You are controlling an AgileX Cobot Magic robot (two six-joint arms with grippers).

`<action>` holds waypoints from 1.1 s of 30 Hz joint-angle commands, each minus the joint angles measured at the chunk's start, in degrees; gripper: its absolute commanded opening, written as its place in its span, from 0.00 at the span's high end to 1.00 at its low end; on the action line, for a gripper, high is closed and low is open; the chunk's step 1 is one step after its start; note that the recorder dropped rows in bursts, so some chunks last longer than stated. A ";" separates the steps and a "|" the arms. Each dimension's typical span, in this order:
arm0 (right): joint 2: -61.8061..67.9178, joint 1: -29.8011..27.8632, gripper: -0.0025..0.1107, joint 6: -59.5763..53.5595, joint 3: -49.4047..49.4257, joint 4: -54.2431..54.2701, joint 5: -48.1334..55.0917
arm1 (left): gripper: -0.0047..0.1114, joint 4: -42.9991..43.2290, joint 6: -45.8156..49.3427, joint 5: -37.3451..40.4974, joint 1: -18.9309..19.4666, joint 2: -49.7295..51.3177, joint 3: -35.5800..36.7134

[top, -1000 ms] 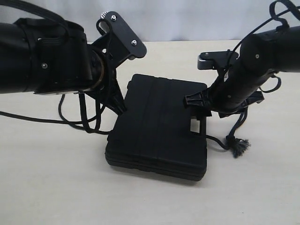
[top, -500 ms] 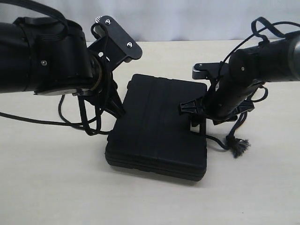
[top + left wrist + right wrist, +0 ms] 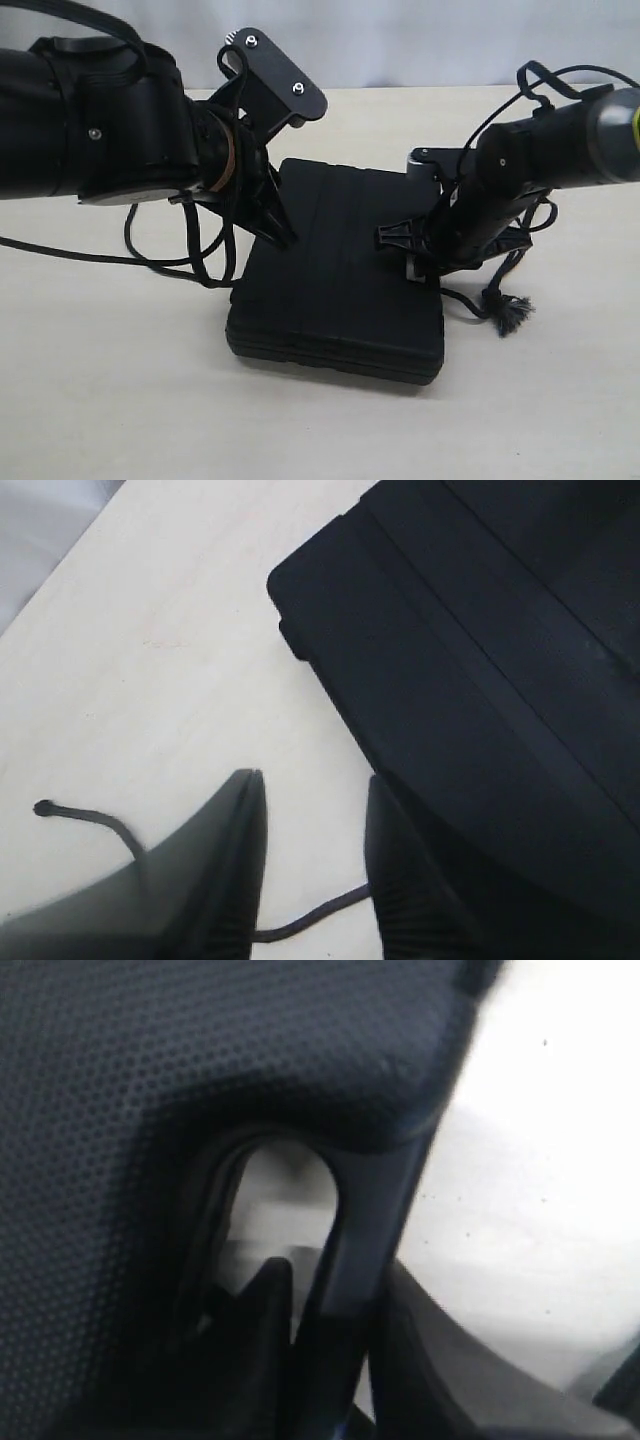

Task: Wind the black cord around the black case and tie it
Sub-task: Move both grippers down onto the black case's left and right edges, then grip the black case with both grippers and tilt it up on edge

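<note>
— Where's the black case [image 3: 340,280]?

— Flat on the desk [image 3: 120,400], mid-scene between the two arms. In the exterior view its long axis runs away from the camera, with the ribs along it. The edge with the handle slot [image 3: 290,1190] faces the right arm's side.

— And the black cord [image 3: 305,922]?

— Not over the case yet; no turn shows on the top face. Its tassel [image 3: 510,315] lies on the desk just beside the near right corner, and its knotted tip [image 3: 43,807] lies off the left edge.

— Claws?

— The right claw [image 3: 333,1270] pinches the bar outside the handle slot, steadying the case, I'd judge. The left claw [image 3: 312,780] hangs spread by the left edge. A cord strand crosses the desk between its fingers, unpinched.

— So the step?

— Taking hold of the case by its handle bar, before any wrap. Next, probably: the left claw drops, closes on that strand and carries it over the top without dragging the case.
</note>
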 commanded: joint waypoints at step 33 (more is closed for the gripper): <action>-13.94 -0.36 0.94 10.36 -7.77 10.84 1.61 | 0.67 -0.77 7.94 -3.49 0.05 -12.27 5.57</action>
